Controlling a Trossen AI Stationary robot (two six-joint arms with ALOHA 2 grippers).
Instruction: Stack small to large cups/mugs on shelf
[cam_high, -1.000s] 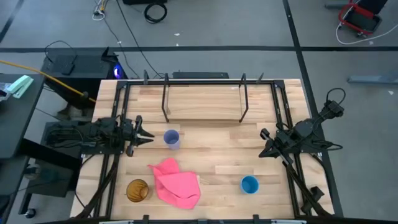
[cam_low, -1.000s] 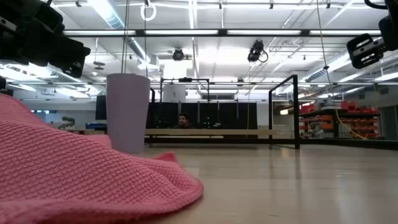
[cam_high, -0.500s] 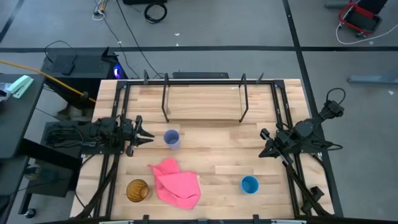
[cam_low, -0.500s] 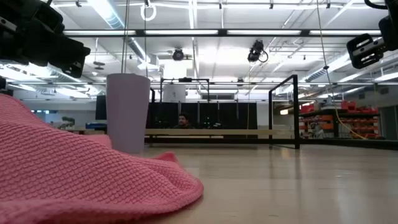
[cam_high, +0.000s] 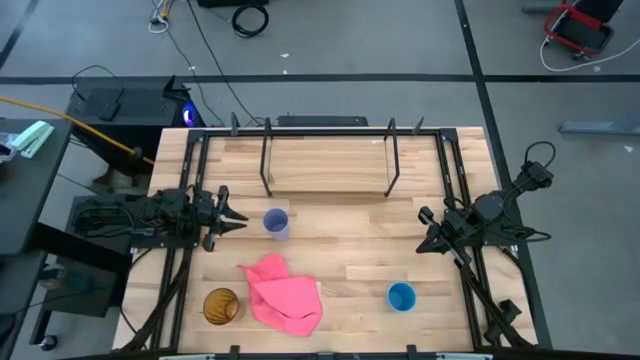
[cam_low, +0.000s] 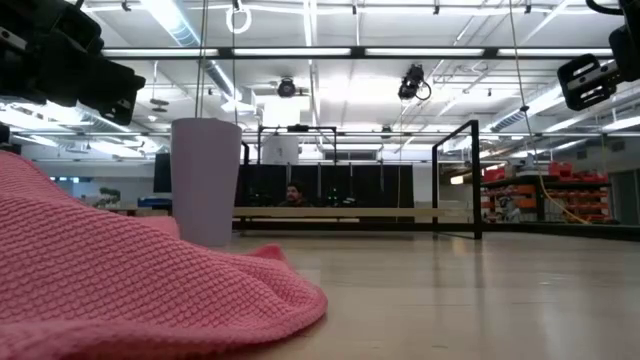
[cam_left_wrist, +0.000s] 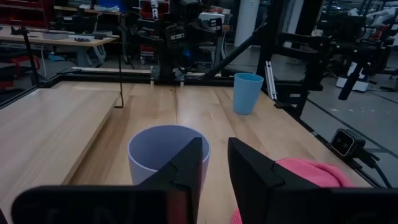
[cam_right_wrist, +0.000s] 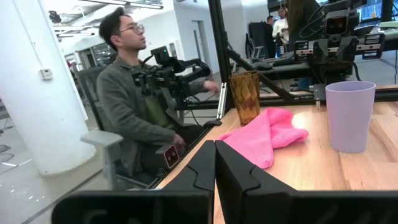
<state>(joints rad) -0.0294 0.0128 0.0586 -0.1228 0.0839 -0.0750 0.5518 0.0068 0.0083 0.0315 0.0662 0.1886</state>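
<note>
Nothing has moved. Just ahead of the slightly spread left claw stands the lavender cup — it could be knocked over if pushed. The right claw is pressed together — the shelf is bare.

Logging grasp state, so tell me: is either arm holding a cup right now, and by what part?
Nothing is held. The left gripper sits beside the lavender cup, not around it; the right gripper is empty.

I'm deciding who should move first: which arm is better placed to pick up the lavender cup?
Probably the left. The left gripper sits right beside the lavender cup, fingers slightly apart and pointed at it. The right gripper waits across the table, fingers shut, nearer the blue cup.
</note>
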